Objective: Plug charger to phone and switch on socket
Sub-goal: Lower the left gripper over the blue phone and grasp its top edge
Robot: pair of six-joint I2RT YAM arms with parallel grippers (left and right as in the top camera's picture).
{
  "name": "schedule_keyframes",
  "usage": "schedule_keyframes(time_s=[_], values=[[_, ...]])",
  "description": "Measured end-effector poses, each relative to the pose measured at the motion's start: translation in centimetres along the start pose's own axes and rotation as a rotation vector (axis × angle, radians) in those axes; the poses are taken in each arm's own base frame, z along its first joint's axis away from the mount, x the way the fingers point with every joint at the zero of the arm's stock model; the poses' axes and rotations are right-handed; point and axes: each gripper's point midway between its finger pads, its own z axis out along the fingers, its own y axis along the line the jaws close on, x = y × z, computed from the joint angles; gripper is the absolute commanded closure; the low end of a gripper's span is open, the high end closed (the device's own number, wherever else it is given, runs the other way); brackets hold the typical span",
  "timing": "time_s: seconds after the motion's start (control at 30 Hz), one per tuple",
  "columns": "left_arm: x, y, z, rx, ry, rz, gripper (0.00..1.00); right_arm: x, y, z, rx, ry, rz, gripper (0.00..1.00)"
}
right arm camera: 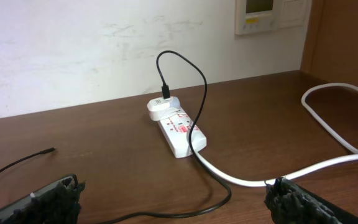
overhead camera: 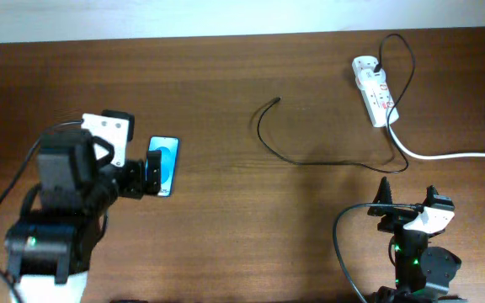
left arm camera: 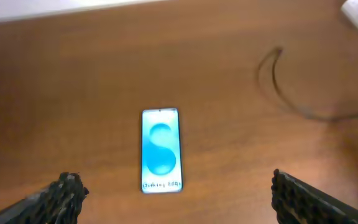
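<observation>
Overhead: one phone [overhead camera: 162,166], one charger [overhead camera: 259,128], one socket [overhead camera: 374,91]; left jaws and right jaws apart, empty

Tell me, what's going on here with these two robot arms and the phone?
Nothing is held yet. The left arm hangs over the phone, jaws open. The right arm sits near the table's front edge, jaws open, facing the white power strip. The black charger cable is plugged into that strip, but its free end lies loose on the table, away from the phone.
</observation>
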Motion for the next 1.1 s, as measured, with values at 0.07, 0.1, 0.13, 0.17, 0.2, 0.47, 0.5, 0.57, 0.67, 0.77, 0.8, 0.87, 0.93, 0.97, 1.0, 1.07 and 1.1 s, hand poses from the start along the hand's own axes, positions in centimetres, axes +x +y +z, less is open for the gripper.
schedule_keyframes(time_s=[0.07, 0.1, 0.13, 0.17, 0.2, 0.47, 0.5, 0.57, 0.67, 0.77, 0.8, 0.87, 0.93, 0.97, 1.0, 1.07, 1.1], values=[[0.9, 0.0, 1.4, 0.004, 0.068, -0.005, 0.01, 0.0, 0.0, 0.0, 0.000, 0.000, 0.000, 0.02], [1.1, 0.1, 1.9, 0.006, 0.084, -0.007, 0.01, 0.0, 0.0, 0.0, 0.000, 0.000, 0.000, 0.02], [1.2, 0.1, 2.2, 0.007, 0.096, -0.008, 0.01, 0.0, 0.0, 0.0, 0.000, 0.000, 0.000, 0.02], [1.6, 0.2, 3.2, 0.008, 0.131, -0.010, 0.01, 0.0, 0.0, 0.0, 0.000, 0.000, 0.000, 0.02], [1.9, 0.2, 3.9, 0.011, 0.157, -0.012, 0.01, 0.0, 0.0, 0.0, 0.000, 0.000, 0.000, 0.02], [5.0, 0.2, 7.1, 0.020, 0.340, -0.040, 0.01, 0.0, 0.0, 0.0, 0.000, 0.000, 0.000, 0.02], [5.0, 0.3, 7.3, 0.019, 0.344, -0.043, 0.01, 0.0, 0.0, 0.0, 0.000, 0.000, 0.000, 0.02], [5.2, 0.3, 7.9, 0.021, 0.361, -0.045, 0.01, 0.0, 0.0, 0.0, 0.000, 0.000, 0.000, 0.02], [6.1, 0.3, 9.1, 0.020, 0.409, -0.064, 0.01, 0.0, 0.0, 0.0, 0.000, 0.000, 0.000, 0.02], [7.1, 0.4, 10.5, 0.010, 0.466, -0.121, 0.01, 0.0, 0.0, 0.0, 0.000, 0.000, 0.000, 0.02], [7.3, 0.4, 11.3, 0.006, 0.481, -0.143, 0.01, 0.0, 0.0, 0.0, 0.000, 0.000, 0.000, 0.02], [7.7, 0.5, 12.7, 0.002, 0.501, -0.159, 0.01, 0.0, 0.0, 0.0, 0.000, 0.000, 0.000, 0.01], [7.7, 0.6, 14.1, 0.000, 0.501, -0.166, 0.01, 0.0, 0.0, 0.0, 0.000, 0.000, 0.000, 0.02], [7.7, 0.7, 14.8, 0.001, 0.498, -0.162, 0.01, 0.0, 0.0, 0.0, 0.000, 0.000, 0.000, 0.01], [7.6, 0.7, 15.0, 0.002, 0.492, -0.157, 0.01, 0.0, 0.0, 0.0, 0.000, 0.000, 0.000, 0.02], [6.8, 0.8, 15.6, 0.019, 0.455, -0.082, 0.01, 0.0, 0.0, 0.0, 0.000, 0.000, -0.001, 0.02], [6.6, 0.7, 15.7, 0.028, 0.446, -0.041, 0.01, 0.0, 0.0, 0.0, 0.000, 0.000, 0.000, 0.02]])
